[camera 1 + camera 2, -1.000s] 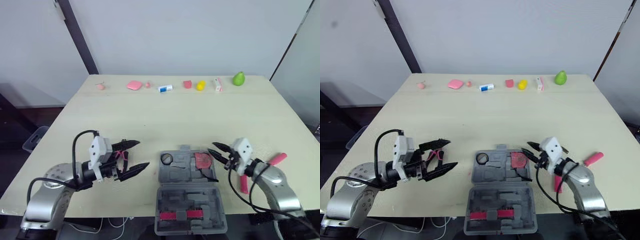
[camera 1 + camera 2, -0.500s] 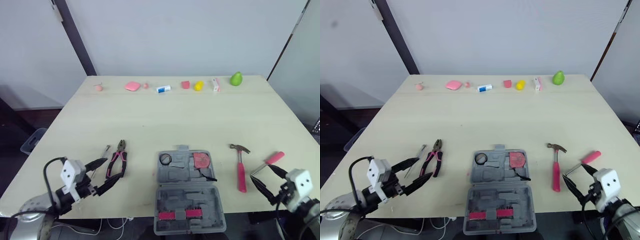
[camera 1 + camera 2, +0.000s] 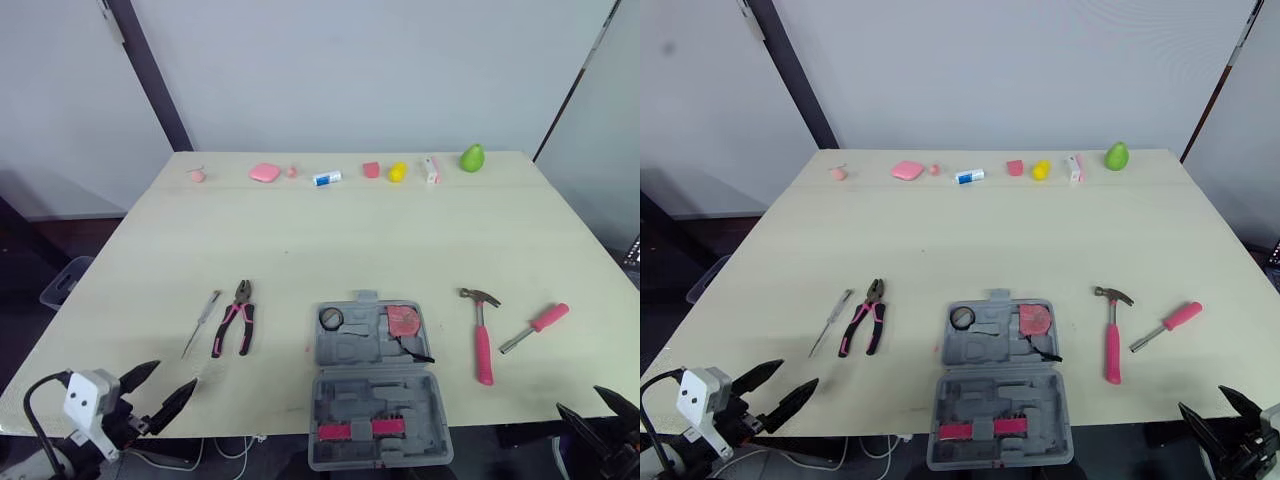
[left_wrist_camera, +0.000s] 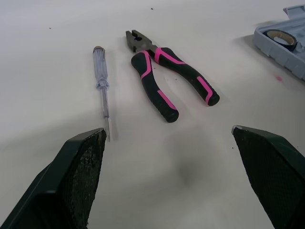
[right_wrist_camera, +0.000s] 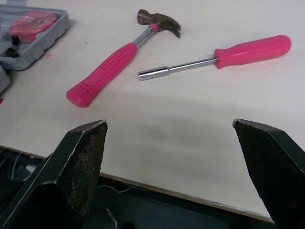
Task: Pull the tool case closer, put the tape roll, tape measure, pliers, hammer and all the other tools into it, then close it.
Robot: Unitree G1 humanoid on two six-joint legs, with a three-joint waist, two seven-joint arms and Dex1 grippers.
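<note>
Pale tabletop [image 3: 330, 230] beneath a plain grey wall: the open case [image 3: 360, 352] lies at the near edge, centred between the robot's arms, with the tape roll [image 3: 333, 317] and tape measure [image 3: 405, 320] seated in the half farther from the robot. Four tools wait outside it. Pliers [image 3: 235, 325] and a slim screwdriver [image 3: 203, 320] lie side by side to the left of the case, apart from it. The hammer [image 3: 482, 335] and a pink screwdriver [image 3: 535, 326] lie to its right.

Both arms hang low off the near corners. The left gripper [image 4: 167, 130] is spread wide and holds nothing; so is the right gripper [image 5: 170, 122].

The pliers sit ahead of the left gripper and a little toward the case, long axis running away from the robot, handles nearest the fingers and nose pointing off. That arm is plainly the nearer one. The hammer mirrors this on the right: pink grip toward the robot, head away, inboard of the right gripper. A straight reach forward to the handle ends looks the likely opening on either side. A row of small items [image 3: 375, 170] lines the far edge, well apart from the work.
</note>
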